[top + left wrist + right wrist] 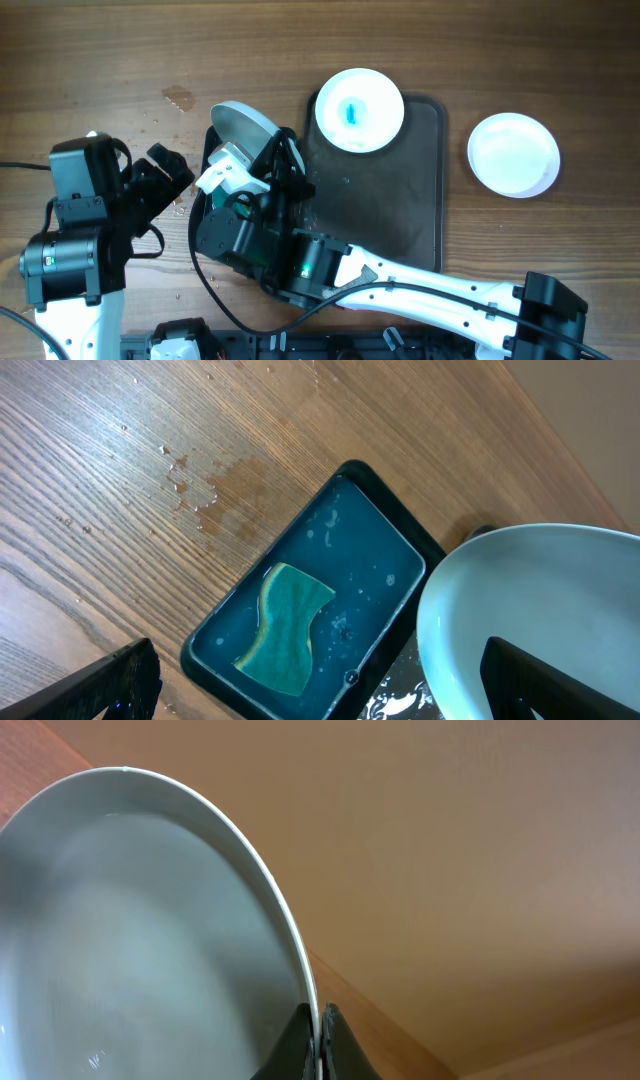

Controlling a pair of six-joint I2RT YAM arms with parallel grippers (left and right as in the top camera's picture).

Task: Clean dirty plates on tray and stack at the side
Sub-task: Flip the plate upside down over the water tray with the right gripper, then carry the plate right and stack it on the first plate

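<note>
Overhead, the basin lies mostly hidden under the right gripper, whose pinched plate runs off its wrist view's left edge.

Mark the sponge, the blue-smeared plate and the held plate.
sponge [287, 628]: left wrist view, middle of its green top face.
blue-smeared plate [359, 112]: overhead view, the blue smear at its centre.
held plate [140, 940]: right wrist view, its inner face.
</note>
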